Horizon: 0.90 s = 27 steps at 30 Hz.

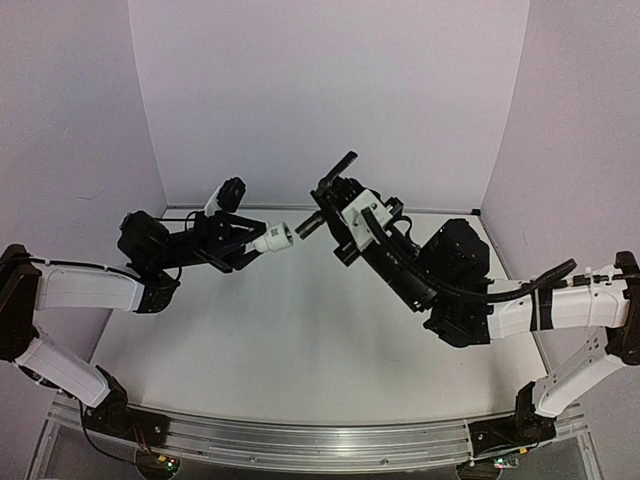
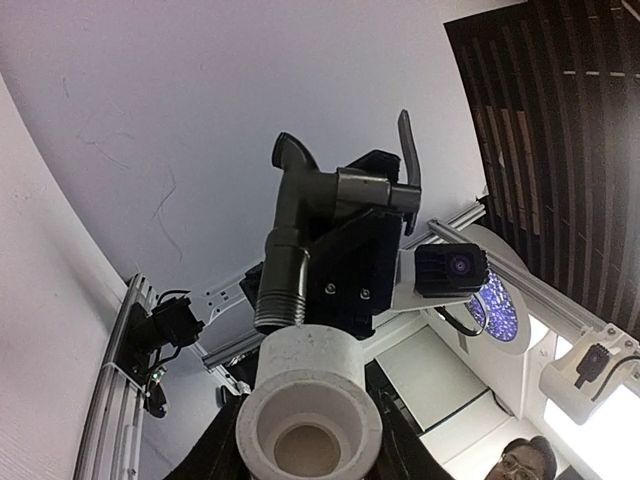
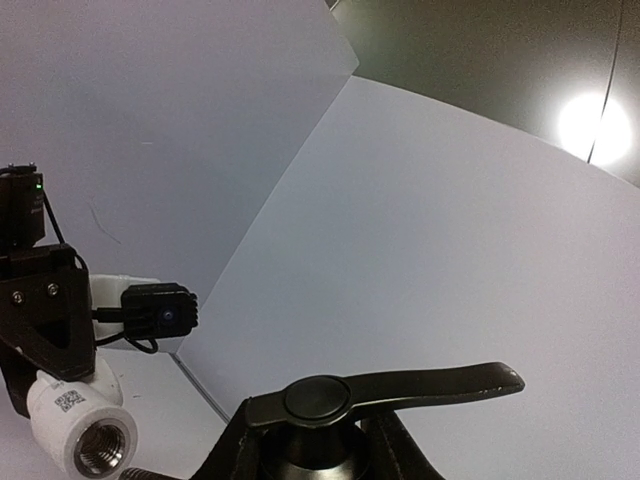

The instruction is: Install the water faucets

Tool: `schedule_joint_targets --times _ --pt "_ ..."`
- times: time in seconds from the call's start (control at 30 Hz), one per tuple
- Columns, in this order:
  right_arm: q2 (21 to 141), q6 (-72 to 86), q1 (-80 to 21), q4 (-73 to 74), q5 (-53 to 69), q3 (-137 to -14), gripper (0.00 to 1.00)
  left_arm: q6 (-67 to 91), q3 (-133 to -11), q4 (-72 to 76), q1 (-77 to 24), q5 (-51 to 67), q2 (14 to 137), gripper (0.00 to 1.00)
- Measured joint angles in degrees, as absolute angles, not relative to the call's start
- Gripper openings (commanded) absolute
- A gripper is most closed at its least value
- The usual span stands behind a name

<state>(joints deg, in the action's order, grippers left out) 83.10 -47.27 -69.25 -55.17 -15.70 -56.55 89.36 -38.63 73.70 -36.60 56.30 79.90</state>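
Note:
My left gripper (image 1: 262,240) is shut on the stubby white fitting (image 1: 277,238) and holds it in the air above the table, open end toward the right arm. My right gripper (image 1: 332,215) is shut on the black tap (image 1: 322,205), whose lever (image 1: 341,164) points up and back. The tap's threaded end (image 1: 306,227) faces the fitting with a small gap between them. In the left wrist view the fitting (image 2: 308,400) sits between my fingers, with the tap (image 2: 300,215) just beyond it. In the right wrist view the lever (image 3: 400,386) is in front and the fitting (image 3: 82,432) is at lower left.
The white table (image 1: 300,330) lies below both arms, with walls on three sides. An aluminium rail (image 1: 300,440) runs along the near edge. A person's head (image 2: 520,465) shows at the bottom right of the left wrist view.

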Motion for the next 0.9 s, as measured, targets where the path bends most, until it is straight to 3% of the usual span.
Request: schedule_joint_targets --times 0.4,0.9 --pt "85.86 -47.33 -69.24 -59.72 -11.83 -58.95 0.0 88.35 -38.63 74.02 -36.59 53.62 79.46 0.0" --pt "92.57 -47.32 -68.88 -69.64 -16.96 -61.95 0.0 87.19 -38.63 74.03 -36.4 50.01 79.46 0.0"
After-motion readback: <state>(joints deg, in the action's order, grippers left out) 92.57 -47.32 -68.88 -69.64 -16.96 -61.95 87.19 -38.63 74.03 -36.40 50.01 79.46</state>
